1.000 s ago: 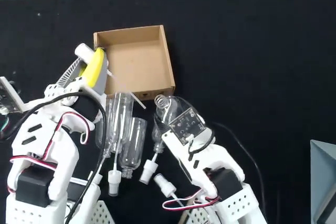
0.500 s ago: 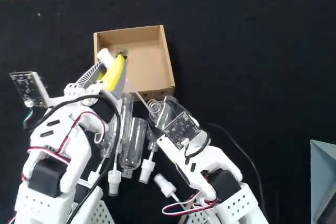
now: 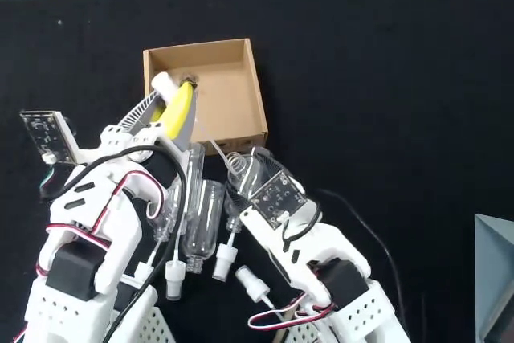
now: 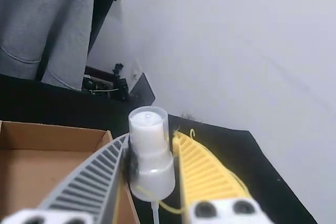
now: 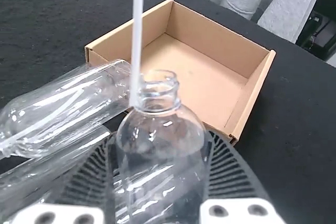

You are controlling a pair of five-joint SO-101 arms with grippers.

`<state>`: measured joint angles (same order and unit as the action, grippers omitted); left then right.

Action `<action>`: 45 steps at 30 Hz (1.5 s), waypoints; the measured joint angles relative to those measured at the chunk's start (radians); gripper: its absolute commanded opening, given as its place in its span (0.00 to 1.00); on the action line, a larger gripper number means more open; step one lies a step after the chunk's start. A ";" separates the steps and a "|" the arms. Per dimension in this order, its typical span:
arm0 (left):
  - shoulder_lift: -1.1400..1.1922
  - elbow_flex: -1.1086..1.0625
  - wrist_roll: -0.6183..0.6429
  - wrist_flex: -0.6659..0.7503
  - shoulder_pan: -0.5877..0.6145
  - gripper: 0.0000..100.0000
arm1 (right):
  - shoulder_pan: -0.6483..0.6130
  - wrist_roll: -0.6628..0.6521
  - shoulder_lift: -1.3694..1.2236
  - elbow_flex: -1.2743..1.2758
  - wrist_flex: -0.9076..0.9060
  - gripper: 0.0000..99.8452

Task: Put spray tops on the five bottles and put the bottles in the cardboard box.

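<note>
My left gripper (image 3: pixel 171 95) (image 4: pixel 149 153) is shut on a white spray top (image 4: pixel 149 153), held above the near left part of the cardboard box (image 3: pixel 213 94). Its thin dip tube (image 5: pixel 136 35) slants down to the open neck of a clear bottle (image 5: pixel 157 140), and the tube's tip rests against the bottle's rim. My right gripper (image 3: pixel 253 173) is shut on that bottle, which stands neck-up just in front of the box (image 5: pixel 210 61). Other clear bottles (image 3: pixel 201 214) lie on the table between the arms.
Loose white spray tops (image 3: pixel 175 277) lie near the front edge between the arm bases, another (image 3: pixel 250 283) beside the right arm. A black cloth (image 3: pixel 385 78) covers the table. A grey object (image 3: pixel 496 275) sits at the right edge.
The left gripper swung right with the spray top, from the box's left wall to over the box. The right gripper drew the bottle slightly toward the arm bases. Little movement in the last half second.
</note>
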<state>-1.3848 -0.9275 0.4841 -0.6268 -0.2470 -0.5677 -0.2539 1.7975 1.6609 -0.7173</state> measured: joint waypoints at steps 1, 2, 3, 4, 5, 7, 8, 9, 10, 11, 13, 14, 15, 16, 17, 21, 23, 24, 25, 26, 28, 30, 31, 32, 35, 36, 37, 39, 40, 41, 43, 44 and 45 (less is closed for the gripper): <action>0.000 0.000 -0.006 0.002 0.000 0.03 | 0.000 0.000 0.000 0.000 0.000 0.08; 0.000 0.000 -0.009 0.003 0.000 0.03 | 0.000 0.000 0.000 0.000 0.000 0.08; 0.000 0.000 -0.009 0.006 0.000 0.03 | 0.000 0.000 0.000 0.000 0.000 0.08; 0.000 0.000 -0.009 0.006 0.000 0.03 | 0.000 0.000 0.000 0.000 0.000 0.08; 0.000 0.000 -0.008 0.006 0.000 0.03 | 0.000 0.000 0.000 0.000 0.000 0.08; 0.000 0.000 -0.014 0.008 0.000 0.03 | 0.000 0.000 0.000 0.000 0.000 0.08; 0.000 0.000 -0.015 0.009 0.000 0.03 | 0.000 0.000 0.000 0.000 0.000 0.08; 0.000 0.000 -0.015 0.015 0.002 0.03 | 0.000 0.000 0.000 0.000 0.000 0.08; 0.000 0.000 -0.017 0.026 0.008 0.03 | 0.000 0.000 0.000 0.000 0.000 0.08; 0.000 0.000 -0.018 0.037 0.014 0.03 | 0.000 0.000 0.000 0.000 0.000 0.08; 0.000 0.000 -0.017 0.052 0.031 0.03 | 0.000 0.000 0.000 0.000 0.000 0.08; 0.000 0.000 -0.018 0.054 0.037 0.03 | 0.000 0.000 0.000 0.000 0.000 0.08; 0.000 0.000 -0.018 0.054 0.040 0.03 | 0.000 0.000 0.000 0.000 0.000 0.08; 0.000 0.000 -0.018 0.054 0.040 0.03 | 0.000 0.000 0.000 0.000 0.000 0.08; 0.000 0.000 -0.017 0.054 0.040 0.03 | 0.000 0.000 0.000 0.000 0.000 0.08; 0.000 0.000 -0.018 0.057 0.040 0.03 | 0.000 0.000 0.000 0.000 0.000 0.08; 0.000 -0.015 -0.020 0.081 0.040 0.03 | 0.000 0.000 0.000 0.000 0.000 0.08; 0.000 -0.028 -0.020 0.098 0.040 0.03 | 0.000 0.000 0.000 0.000 0.000 0.08; 0.000 -0.041 -0.020 0.112 0.040 0.03 | 0.000 0.000 0.000 0.000 0.000 0.08; 0.000 -0.052 -0.020 0.132 0.040 0.03 | 0.000 0.000 0.000 0.000 0.000 0.08; 0.000 -0.075 -0.020 0.161 0.040 0.03 | -0.002 0.000 0.000 0.000 0.000 0.08; 0.000 -0.084 -0.020 0.170 0.040 0.03 | -0.005 0.000 0.000 0.000 0.000 0.08; 0.000 -0.087 -0.020 0.170 0.040 0.03 | -0.005 0.000 0.000 0.000 0.000 0.08; 0.000 -0.091 -0.020 0.170 0.040 0.03 | -0.005 0.000 0.000 0.000 0.000 0.08; 0.002 -0.094 -0.018 0.166 0.040 0.03 | -0.005 0.000 0.000 0.000 0.000 0.08; 0.002 -0.094 -0.018 0.164 0.040 0.03 | -0.005 0.000 0.000 0.000 0.000 0.08; 0.002 -0.094 -0.018 0.163 0.040 0.03 | -0.005 0.000 0.000 0.000 0.000 0.08; -0.002 -0.109 -0.020 0.163 0.040 0.03 | -0.005 0.000 0.000 0.000 0.000 0.08; 0.002 -0.115 -0.018 0.163 0.040 0.03 | -0.005 0.000 0.000 0.000 0.000 0.08; 0.002 -0.124 -0.017 0.163 0.037 0.03 | -0.005 0.000 0.000 0.000 0.000 0.08; 0.000 -0.137 -0.031 0.163 0.014 0.03 | -0.005 0.000 0.000 0.000 0.000 0.08; 0.000 -0.146 -0.044 0.163 -0.002 0.03 | -0.005 0.000 0.000 0.000 0.000 0.08; 0.002 -0.150 -0.049 0.163 -0.021 0.03 | -0.005 0.000 0.000 0.000 0.000 0.08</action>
<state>-1.3832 -1.0779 0.4350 -0.4641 -0.2685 -0.5723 -0.2539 1.7975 1.6609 -0.7173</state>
